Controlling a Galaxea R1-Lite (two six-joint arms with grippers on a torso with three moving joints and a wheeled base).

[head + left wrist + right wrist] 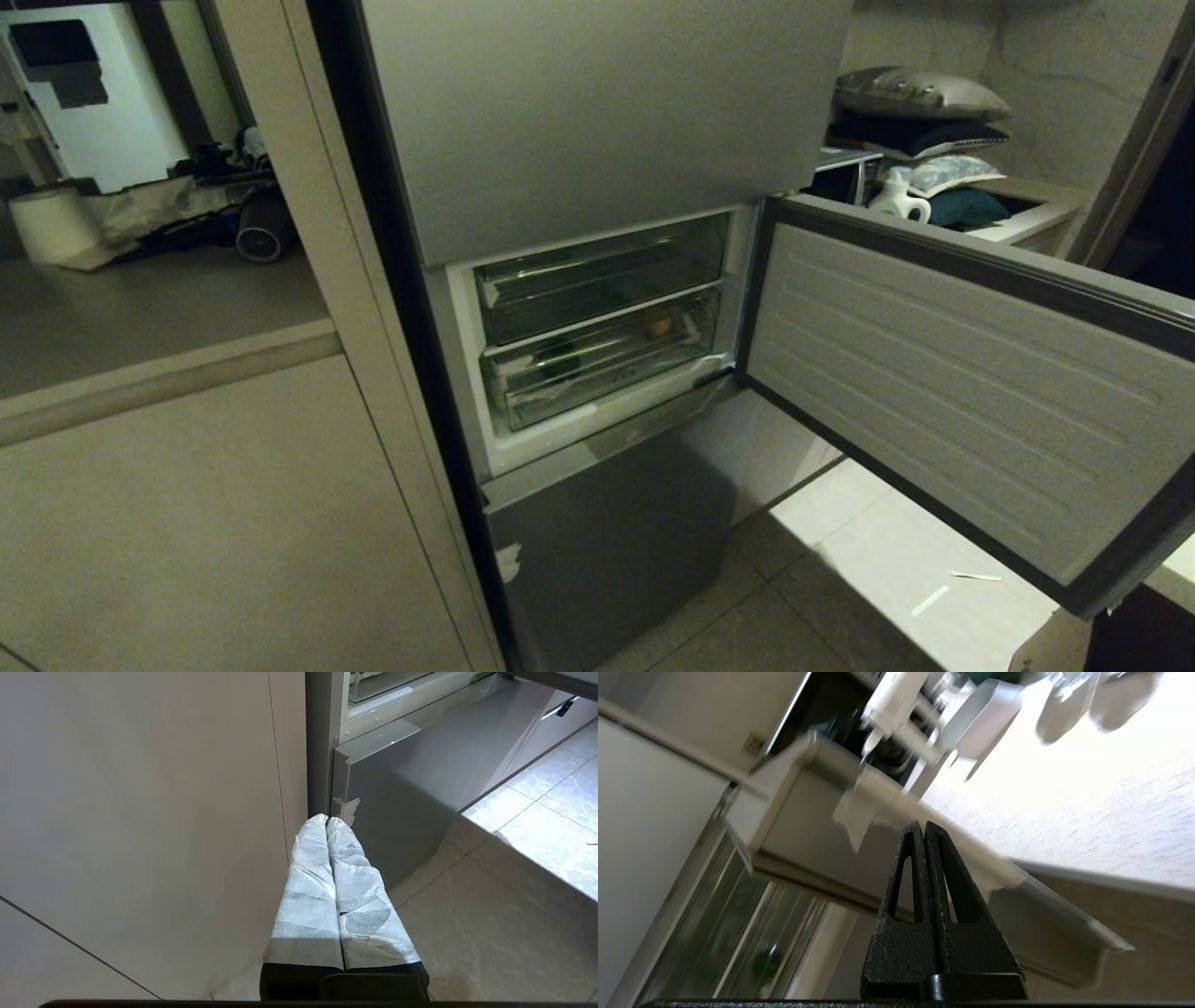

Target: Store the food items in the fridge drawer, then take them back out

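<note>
One orange-brown fruit [659, 325] sits inside the closed lower fridge drawer [607, 364]; retrieval remains. Both the left gripper [327, 820] and right gripper [923, 826] are pressed together, empty.

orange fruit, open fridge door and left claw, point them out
orange fruit [659, 325], head view, its visible front in the lower drawer
open fridge door [943, 392], head view, ribbed inner panel
left claw [327, 820], left wrist view, between wrapped fingertips

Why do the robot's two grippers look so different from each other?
The left gripper has fingers wrapped in pale, crinkled tape; the right gripper is bare black with triangular cut-outs. The left one points at the lower grey fridge door near the floor; the right one points toward the edge of the open fridge door. What they share: both have their jaws shut and hold nothing.
</note>
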